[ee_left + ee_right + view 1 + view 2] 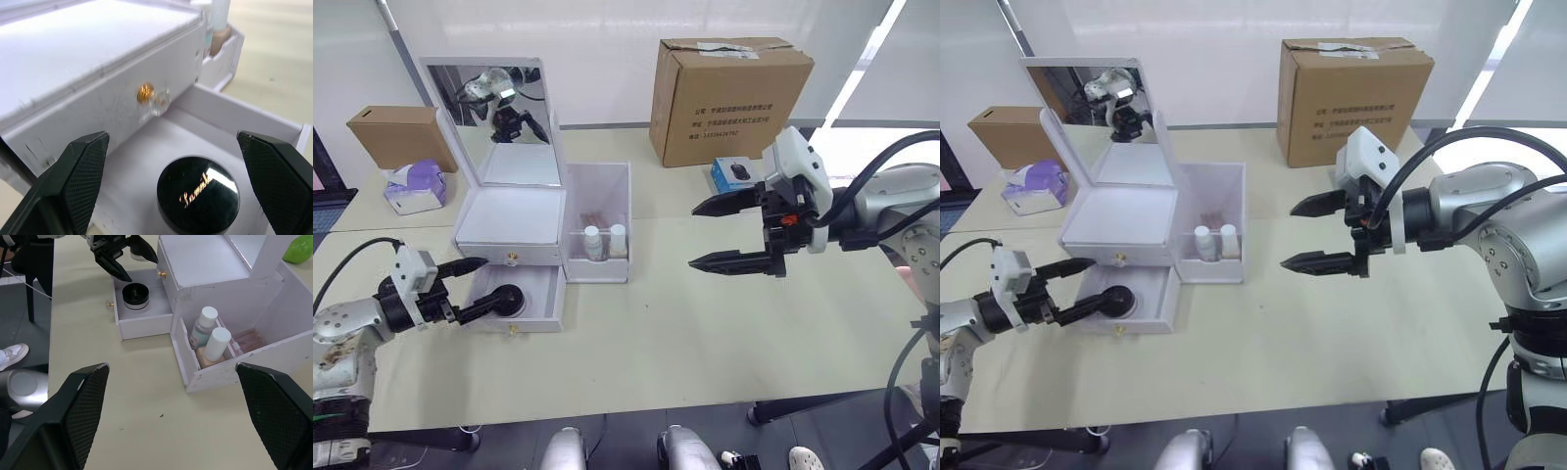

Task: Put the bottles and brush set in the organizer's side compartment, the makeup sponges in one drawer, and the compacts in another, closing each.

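The white organizer (509,220) stands with its mirror lid up. Its lower drawer (536,311) is pulled out, and one black-lidded compact (509,297) (198,196) lies in it. My left gripper (489,281) is open at the drawer's left end, with its fingers (83,181) spread just short of the compact. The upper drawer is shut, showing its gold knob (145,92). Both bottles (210,335) stand in the side compartment (607,264), with the pink brush set (247,340) behind them. My right gripper (693,236) hangs open and empty over the table right of the organizer. The makeup sponges are out of view.
A large cardboard box (729,98) and a small blue box (734,174) stand at the back right. A smaller cardboard box (401,135) and a tissue pack (416,186) sit at the back left. Bare table (705,333) stretches in front of and right of the organizer.
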